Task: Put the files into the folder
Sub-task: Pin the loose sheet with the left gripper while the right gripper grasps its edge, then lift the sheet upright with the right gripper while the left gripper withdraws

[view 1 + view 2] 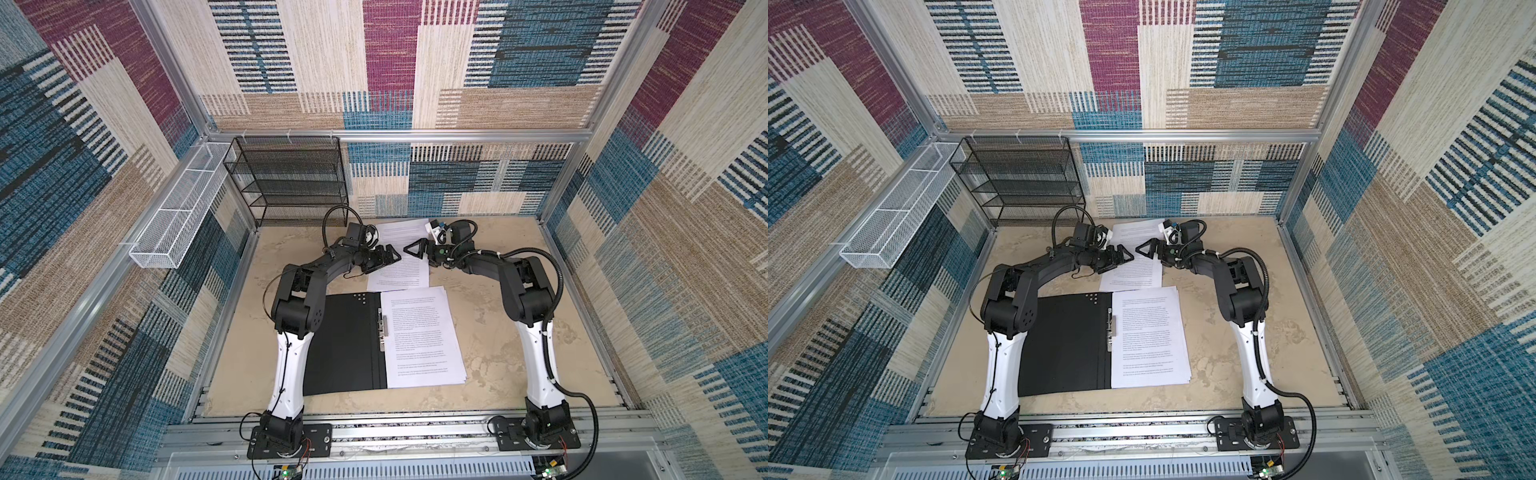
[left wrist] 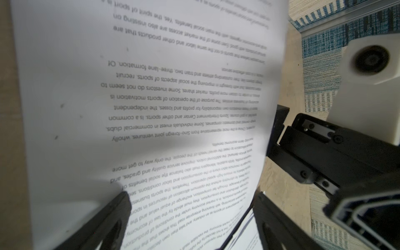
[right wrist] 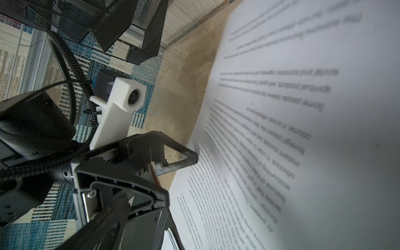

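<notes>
While the folder (image 1: 345,340) lies open on the table (image 1: 498,316), black inside up, I see a stack of files (image 1: 419,332) resting on its right half, beside the spine clip (image 1: 383,328). One loose file (image 1: 401,272) lies just behind the folder, toward the black mesh rack (image 1: 291,183). My left gripper (image 1: 392,252) sits at its left edge, jaws spread wide, gripping nothing. My right gripper (image 1: 409,249) faces it over the sheet, its jaws wide open too.
</notes>
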`<action>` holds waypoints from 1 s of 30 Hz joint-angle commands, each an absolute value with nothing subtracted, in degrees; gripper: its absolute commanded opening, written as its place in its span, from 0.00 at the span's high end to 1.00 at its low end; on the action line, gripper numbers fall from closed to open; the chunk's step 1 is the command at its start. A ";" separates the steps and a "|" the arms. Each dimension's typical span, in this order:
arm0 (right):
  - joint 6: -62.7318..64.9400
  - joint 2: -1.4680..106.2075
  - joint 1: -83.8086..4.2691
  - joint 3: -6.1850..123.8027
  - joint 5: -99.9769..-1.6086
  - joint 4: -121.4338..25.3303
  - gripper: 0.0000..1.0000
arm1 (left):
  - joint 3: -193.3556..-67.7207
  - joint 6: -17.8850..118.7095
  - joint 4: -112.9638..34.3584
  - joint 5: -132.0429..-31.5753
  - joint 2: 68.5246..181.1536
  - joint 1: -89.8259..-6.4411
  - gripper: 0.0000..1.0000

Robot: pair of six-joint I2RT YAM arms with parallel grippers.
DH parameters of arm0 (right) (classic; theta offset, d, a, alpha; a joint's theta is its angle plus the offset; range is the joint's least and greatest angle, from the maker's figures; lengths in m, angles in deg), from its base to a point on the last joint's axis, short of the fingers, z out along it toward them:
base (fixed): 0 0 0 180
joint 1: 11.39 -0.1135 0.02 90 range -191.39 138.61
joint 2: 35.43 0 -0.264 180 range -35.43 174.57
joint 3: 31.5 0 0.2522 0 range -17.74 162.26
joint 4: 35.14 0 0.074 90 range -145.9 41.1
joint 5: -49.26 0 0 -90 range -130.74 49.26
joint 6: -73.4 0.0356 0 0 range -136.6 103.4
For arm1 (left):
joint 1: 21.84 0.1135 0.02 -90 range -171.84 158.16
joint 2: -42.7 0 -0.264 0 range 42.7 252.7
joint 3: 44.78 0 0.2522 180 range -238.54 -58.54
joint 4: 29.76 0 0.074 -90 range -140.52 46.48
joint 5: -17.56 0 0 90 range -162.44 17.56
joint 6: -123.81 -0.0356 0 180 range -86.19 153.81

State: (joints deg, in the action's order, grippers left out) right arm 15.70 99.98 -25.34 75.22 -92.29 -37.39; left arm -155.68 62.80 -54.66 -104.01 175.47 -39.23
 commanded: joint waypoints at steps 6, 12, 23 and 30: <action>13.64 99.01 -25.18 72.73 -95.63 -33.53 0.10 | -155.22 64.95 -69.76 -98.23 177.90 -38.86 0.08; 13.81 100.36 -25.00 73.50 -92.93 -36.37 0.26 | -155.30 65.22 -69.88 -98.36 177.96 -38.81 0.08; 16.13 101.54 -24.77 74.90 -87.94 -38.69 0.52 | -155.22 65.51 -69.80 -98.61 177.76 -38.72 0.09; 18.54 102.03 -24.71 74.23 -88.11 -36.89 0.66 | -155.13 65.67 -69.55 -98.78 177.95 -38.52 0.09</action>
